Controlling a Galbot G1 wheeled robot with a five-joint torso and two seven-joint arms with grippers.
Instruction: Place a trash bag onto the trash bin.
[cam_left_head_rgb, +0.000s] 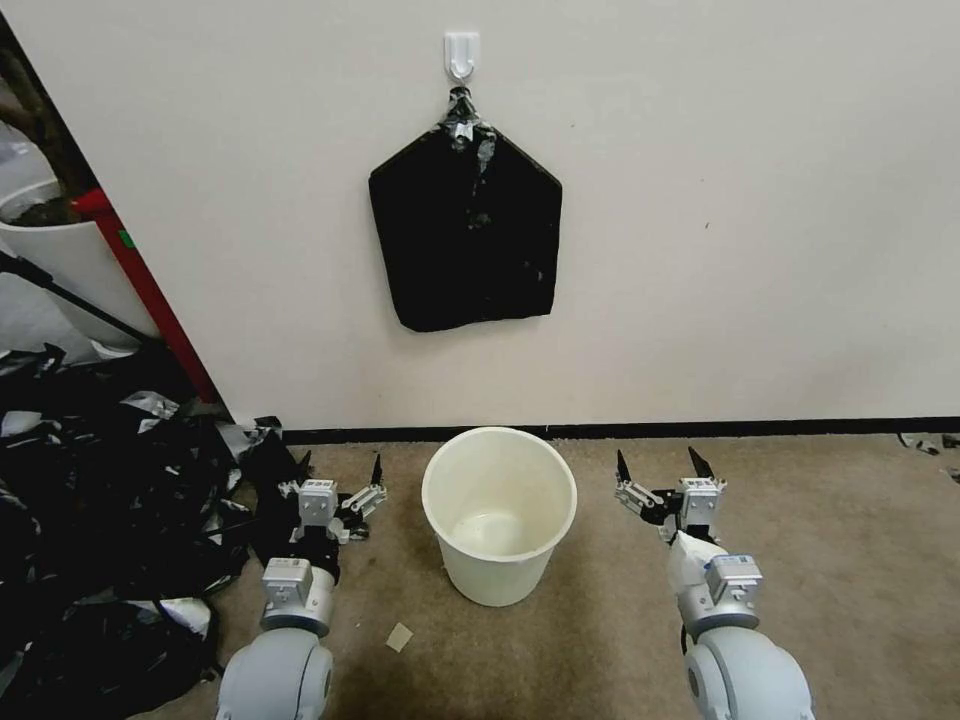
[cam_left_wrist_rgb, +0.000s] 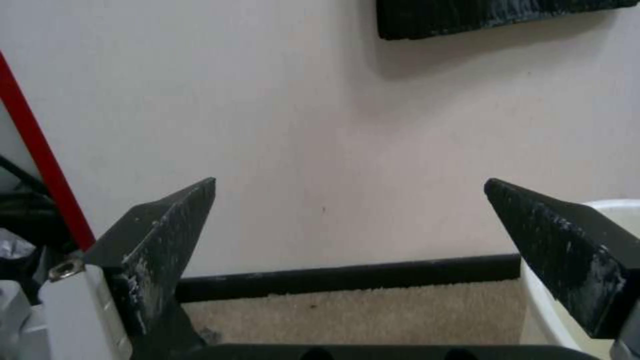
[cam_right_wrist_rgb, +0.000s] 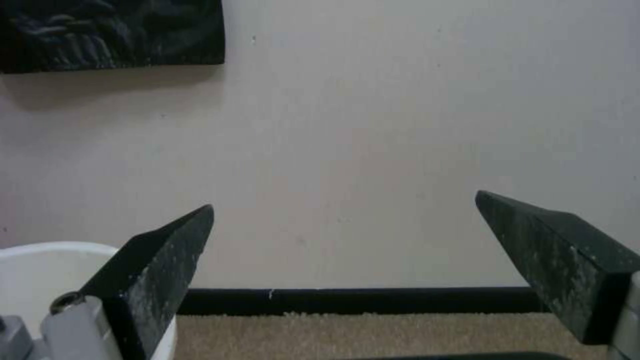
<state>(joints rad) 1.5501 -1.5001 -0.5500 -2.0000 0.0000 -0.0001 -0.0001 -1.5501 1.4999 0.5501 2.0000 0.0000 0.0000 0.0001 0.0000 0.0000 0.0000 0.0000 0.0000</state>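
1. One trash bin (cam_left_head_rgb: 499, 515), cream-white and round, stands upright on the carpet (cam_left_head_rgb: 850, 560) just in front of the black baseboard (cam_left_head_rgb: 740, 428), mouth open upward, nothing visible inside.
2. Left gripper (cam_left_head_rgb: 340, 470) sits well above the carpet just to the bin's left, apart from it. Jaws spread wide, nothing between them. In the left wrist view the same gripper (cam_left_wrist_rgb: 350, 185) frames bare wall and baseboard, with the bin's rim (cam_left_wrist_rgb: 617, 205) showing behind one finger.
3. Right gripper (cam_left_head_rgb: 661, 464) sits to the bin's right, slightly farther from it than the left one, also clear of it. Jaws equally wide apart, holding nothing. In the right wrist view this gripper (cam_right_wrist_rgb: 343, 200) faces the wall; the bin's rim (cam_right_wrist_rgb: 47, 247) shows behind one finger.
4. The bin lies between the two grippers, inside neither pair of jaws.
5. One flat five-sided black pack (cam_left_head_rgb: 465, 232) hangs on the wall from one white hook (cam_left_head_rgb: 461, 52), directly above the bin and well apart from both grippers.
6. One heap of black plastic scraps (cam_left_head_rgb: 100, 520) covers the carpet's left edge, reaching close to the left arm.
7. No separate loose trash bag can be told apart.
8. Count: two grippers, one bin, one pack, one hook.
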